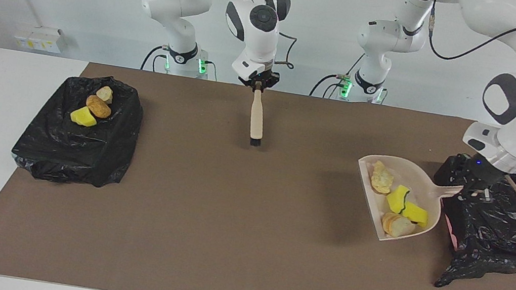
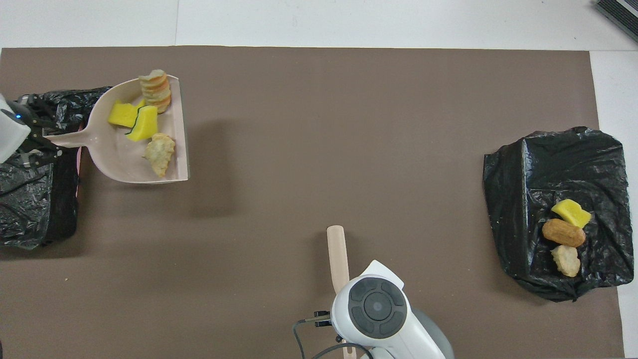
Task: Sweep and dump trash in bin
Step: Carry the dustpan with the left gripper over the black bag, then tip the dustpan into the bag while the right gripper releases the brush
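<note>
My left gripper is shut on the handle of the beige dustpan. It holds the pan in the air beside the black-bagged bin at the left arm's end of the table. The pan carries trash: yellow chunks, one with a green side, and cream crumbly ones. My right gripper is shut on the beige brush, which hangs bristles down over the mat's edge by the robots. In the overhead view the wrist hides this gripper.
A second black-bagged bin sits at the right arm's end, with a yellow, a golden-brown and a cream chunk on it. A brown mat covers the table.
</note>
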Action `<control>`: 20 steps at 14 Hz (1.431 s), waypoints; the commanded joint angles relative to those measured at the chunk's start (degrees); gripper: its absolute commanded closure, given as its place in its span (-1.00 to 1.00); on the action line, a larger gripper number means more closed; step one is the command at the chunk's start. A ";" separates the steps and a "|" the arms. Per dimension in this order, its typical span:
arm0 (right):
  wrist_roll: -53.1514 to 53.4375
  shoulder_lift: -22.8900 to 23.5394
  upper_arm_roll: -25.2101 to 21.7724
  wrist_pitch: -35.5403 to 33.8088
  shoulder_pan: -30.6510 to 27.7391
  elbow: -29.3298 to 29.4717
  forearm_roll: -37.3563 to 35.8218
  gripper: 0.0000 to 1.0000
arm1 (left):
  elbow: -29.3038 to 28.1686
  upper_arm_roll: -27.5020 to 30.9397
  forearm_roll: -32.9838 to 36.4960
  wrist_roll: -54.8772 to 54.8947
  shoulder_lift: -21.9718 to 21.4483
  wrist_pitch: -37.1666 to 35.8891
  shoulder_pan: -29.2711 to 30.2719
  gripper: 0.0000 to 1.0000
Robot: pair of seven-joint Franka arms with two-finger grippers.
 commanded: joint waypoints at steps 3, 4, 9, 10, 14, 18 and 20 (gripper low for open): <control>3.61 0.64 -0.23 4.03 2.63 -2.19 1.72 1.00 | 7.95 -0.83 -2.23 7.13 3.45 -6.56 10.33 1.00; 4.04 1.17 -0.14 4.99 2.89 -2.19 1.72 1.00 | 8.04 -0.83 -2.24 8.35 3.54 -6.56 12.18 1.00; 6.95 4.60 -0.23 9.66 5.97 -2.01 1.72 1.00 | 12.95 -0.04 -0.14 10.81 5.20 -6.91 20.01 1.00; 6.86 4.60 -0.23 9.66 5.97 -2.10 1.55 1.00 | 13.40 -0.04 2.14 12.91 5.47 -6.04 20.97 1.00; 6.07 5.21 -0.31 9.39 5.27 -2.01 1.72 -0.39 | 13.40 0.05 14.76 18.29 5.82 2.03 21.25 1.00; 4.76 6.71 -0.58 9.30 4.92 0.53 1.55 -1.00 | 8.84 -0.04 28.66 17.68 4.94 9.51 19.23 1.00; 1.95 6.54 -0.75 9.22 2.21 1.76 0.94 -1.00 | 5.95 -0.04 37.71 17.42 3.55 12.76 17.57 1.00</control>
